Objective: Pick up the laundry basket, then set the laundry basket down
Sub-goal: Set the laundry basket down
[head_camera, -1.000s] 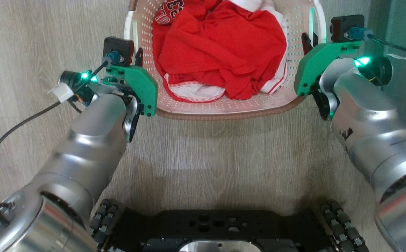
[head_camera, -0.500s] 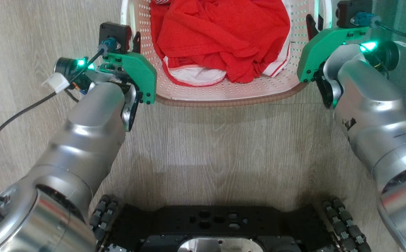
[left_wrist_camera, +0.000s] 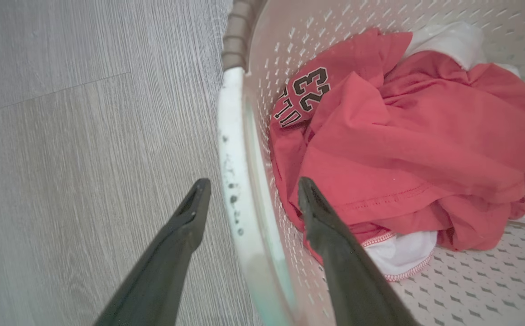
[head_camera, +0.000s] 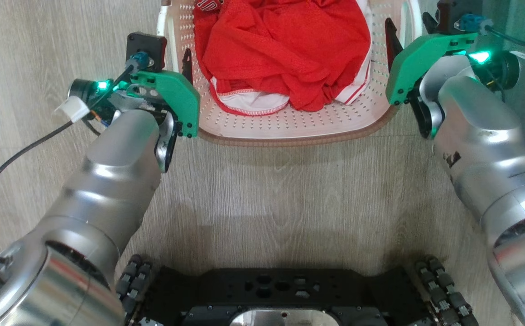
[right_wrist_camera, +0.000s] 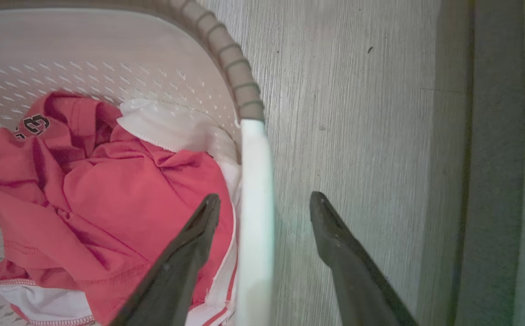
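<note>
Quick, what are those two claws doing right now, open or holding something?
Left gripper: open, astride the left handle of the laundry basket, holding nothing.
Right gripper: open, astride the right handle, holding nothing.

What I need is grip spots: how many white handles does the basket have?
2. The left handle lies between the left gripper's open fingers, the right handle between the right gripper's, on opposite sides of the laundry basket.

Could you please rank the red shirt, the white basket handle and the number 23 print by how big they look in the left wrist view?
1. red shirt
2. white basket handle, though nearness to the camera enlarges it
3. number 23 print, clearly smallest
</note>
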`<state>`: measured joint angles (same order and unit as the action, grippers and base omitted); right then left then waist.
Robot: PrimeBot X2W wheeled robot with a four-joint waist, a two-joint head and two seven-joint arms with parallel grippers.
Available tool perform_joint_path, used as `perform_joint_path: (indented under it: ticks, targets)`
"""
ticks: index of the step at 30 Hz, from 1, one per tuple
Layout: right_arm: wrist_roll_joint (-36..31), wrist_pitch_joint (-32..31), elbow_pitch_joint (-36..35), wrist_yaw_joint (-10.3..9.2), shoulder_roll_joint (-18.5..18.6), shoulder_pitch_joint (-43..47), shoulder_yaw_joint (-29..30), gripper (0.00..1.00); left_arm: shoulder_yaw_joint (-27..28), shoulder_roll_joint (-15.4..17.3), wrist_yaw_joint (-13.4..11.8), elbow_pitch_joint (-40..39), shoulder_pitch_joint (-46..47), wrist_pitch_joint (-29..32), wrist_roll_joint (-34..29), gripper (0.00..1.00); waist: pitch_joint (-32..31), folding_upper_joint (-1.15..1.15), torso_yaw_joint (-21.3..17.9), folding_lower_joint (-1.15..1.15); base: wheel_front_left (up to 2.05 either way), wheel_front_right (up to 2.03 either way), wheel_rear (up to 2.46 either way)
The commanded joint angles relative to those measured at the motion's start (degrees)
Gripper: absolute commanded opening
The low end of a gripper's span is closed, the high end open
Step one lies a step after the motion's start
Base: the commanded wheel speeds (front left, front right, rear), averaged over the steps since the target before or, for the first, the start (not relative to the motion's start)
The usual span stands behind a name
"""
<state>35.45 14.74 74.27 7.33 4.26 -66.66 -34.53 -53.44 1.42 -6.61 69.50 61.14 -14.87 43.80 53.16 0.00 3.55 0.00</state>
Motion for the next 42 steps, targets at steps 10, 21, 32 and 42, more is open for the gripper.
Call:
perform_joint_path:
  ticks: [10, 21, 32, 42]
  targets:
    - [-3.8, 0.3, -4.3, 0.16, -1.4, 5.1, 3.3, 1.0, 4.3, 2.4, -1.9, -2.4, -3.7, -0.1, -1.9, 1.0, -4.6, 0.0, -0.9, 0.0, 0.0, 0.0, 0.0]
    - [-11.2, 0.3, -15.0, 0.16, -1.4, 15.5, 13.7, 1.0, 15.0, 5.3, -4.3, -16.8, -15.6, -0.1, -10.5, 1.0, -19.4, 0.0, -1.6, 0.0, 0.0, 0.0, 0.0]
    - [-14.2, 0.3, -25.9, 0.16, -1.4, 28.9, 18.8, 1.0, 28.3, 4.9, -2.3, -32.5, -32.4, -0.1, -19.9, 1.0, -34.6, 0.0, -1.7, 0.0, 0.0, 0.0, 0.0]
    - [-17.5, 0.3, -37.4, 0.16, -1.4, 41.7, 22.3, 1.0, 37.5, 4.1, 0.1, -46.0, -46.4, -0.1, -28.6, 1.0, -45.1, 0.0, -1.8, 0.0, 0.0, 0.0, 0.0]
